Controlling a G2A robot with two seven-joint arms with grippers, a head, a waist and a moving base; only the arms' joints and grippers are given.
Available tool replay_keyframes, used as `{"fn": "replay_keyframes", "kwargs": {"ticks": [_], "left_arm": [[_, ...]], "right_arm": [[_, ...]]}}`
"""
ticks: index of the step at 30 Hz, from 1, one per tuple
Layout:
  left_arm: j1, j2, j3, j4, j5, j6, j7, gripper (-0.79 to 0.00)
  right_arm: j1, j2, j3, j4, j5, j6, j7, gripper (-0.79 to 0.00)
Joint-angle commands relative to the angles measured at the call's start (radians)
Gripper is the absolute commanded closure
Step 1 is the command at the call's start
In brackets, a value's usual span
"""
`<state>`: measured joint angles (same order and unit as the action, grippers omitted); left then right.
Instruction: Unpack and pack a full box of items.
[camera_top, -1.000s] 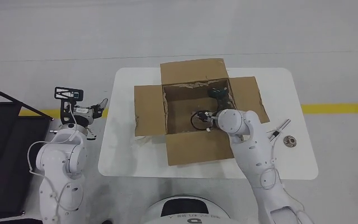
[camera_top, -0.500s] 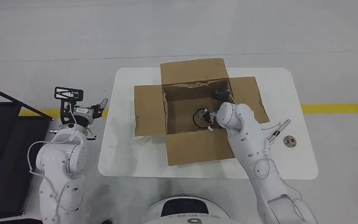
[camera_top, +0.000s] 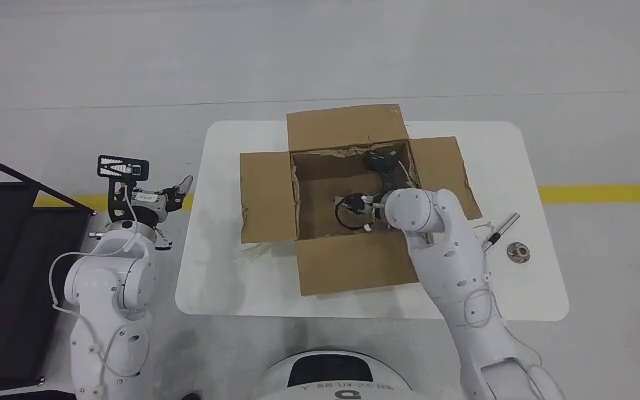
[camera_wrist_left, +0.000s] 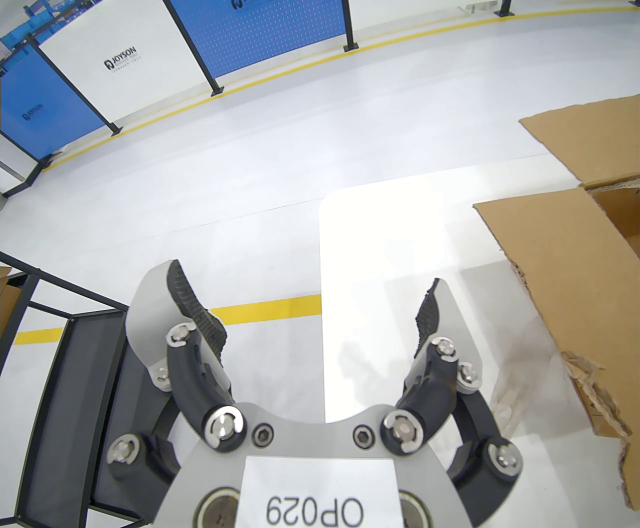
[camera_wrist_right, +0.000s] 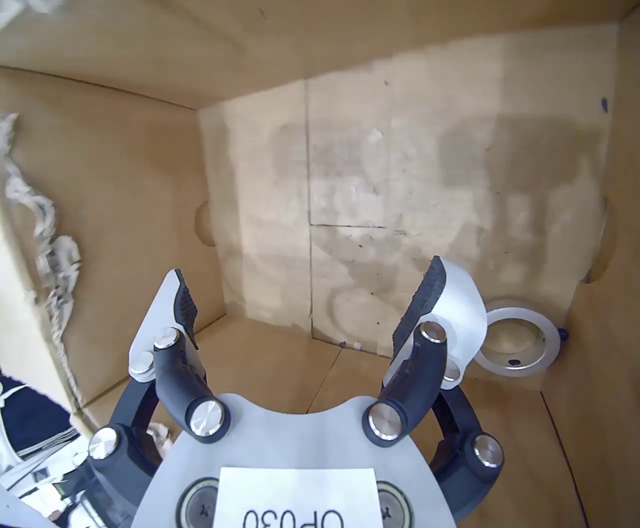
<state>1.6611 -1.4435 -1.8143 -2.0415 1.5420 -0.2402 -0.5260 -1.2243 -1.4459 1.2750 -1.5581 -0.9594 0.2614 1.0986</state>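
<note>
My right gripper (camera_wrist_right: 306, 275) hangs inside the box (camera_wrist_right: 125, 200), jaws apart with nothing between them, low over the cardboard floor. A metal ring (camera_wrist_right: 515, 366) lies flat in a corner just beside one finger. It looks like the last item inside, so I judge the unpacking nearly done. Next I need to shift toward that corner, straddle the ring's rim and close without scraping the wall. Outside, on the bench (camera_top: 230, 280), lie a slim rod (camera_top: 497, 228) and a small round piece (camera_top: 517, 251). My left gripper (camera_wrist_left: 304, 277) hangs open at the bench's left edge, well apart from the box.
</note>
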Motion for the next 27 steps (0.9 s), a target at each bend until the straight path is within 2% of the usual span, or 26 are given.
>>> {"fn": "replay_keyframes", "kwargs": {"ticks": [1,8,15,20,24,27], "left_arm": [[0.0,0.0,0.0,0.0,0.0,0.0,0.0,-0.785],[0.0,0.0,0.0,0.0,0.0,0.0,0.0,-0.785],[0.0,0.0,0.0,0.0,0.0,0.0,0.0,-0.785],[0.0,0.0,0.0,0.0,0.0,0.0,0.0,-0.785],[0.0,0.0,0.0,0.0,0.0,0.0,0.0,-0.785],[0.0,0.0,0.0,0.0,0.0,0.0,0.0,-0.785]], "right_arm": [[-0.027,0.004,0.008,-0.036,-0.028,0.029,-0.002,-0.785],[-0.021,0.01,0.003,-0.028,-0.137,0.198,0.091,-0.785],[0.064,0.003,-0.047,0.118,-0.191,0.273,0.121,-0.785],[0.108,-0.007,-0.077,0.188,-0.15,0.264,0.112,-0.785],[0.12,-0.011,-0.089,0.192,-0.109,0.225,0.095,-0.785],[0.094,-0.01,-0.072,0.122,-0.021,0.134,0.061,-0.785]]}}
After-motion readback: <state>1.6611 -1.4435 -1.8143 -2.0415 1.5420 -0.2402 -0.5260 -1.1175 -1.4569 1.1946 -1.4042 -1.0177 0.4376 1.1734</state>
